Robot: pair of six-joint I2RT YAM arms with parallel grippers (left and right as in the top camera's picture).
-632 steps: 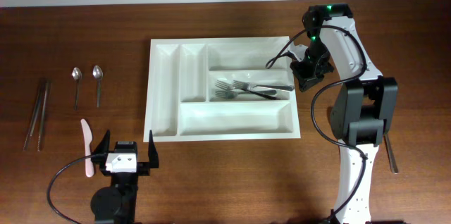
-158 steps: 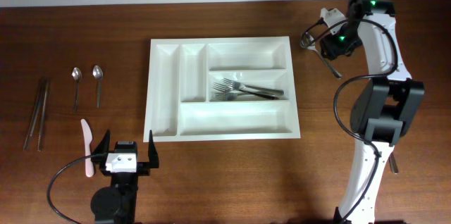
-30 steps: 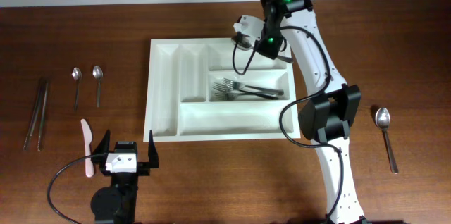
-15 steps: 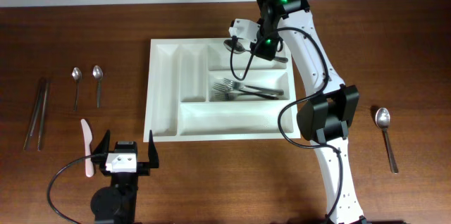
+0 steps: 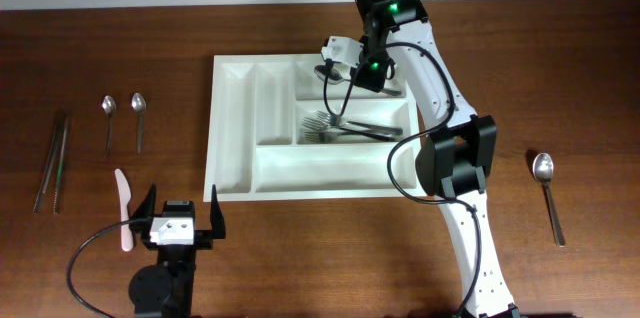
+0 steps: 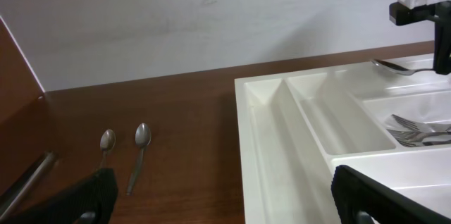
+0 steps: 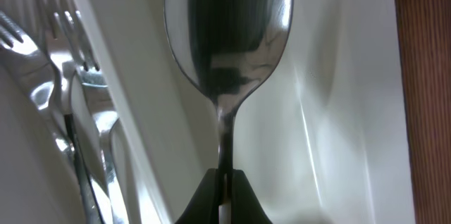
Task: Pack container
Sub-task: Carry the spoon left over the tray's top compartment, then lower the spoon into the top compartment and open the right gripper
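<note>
Item: tray (image 5: 213, 128), white plastic, rectangular, with a raised rim and rounded corners.
Pose: flat on the dark wooden surface (image 5: 100, 38), open side up, long sides running left to right in the overhead view.
Position: about the middle of the surface, nearer its far edge.
Layout: five compartments, two narrow upright ones on the left and three long horizontal ones stacked on the right.
Narrow pair and near long compartment: plain white floors in full view.
Middle long compartment: several forks (image 5: 345, 128) lying together, tines to the left.
Far long compartment: a spoon (image 5: 330, 66) over it, bowl to the left; contact with the floor not discernible.
</note>
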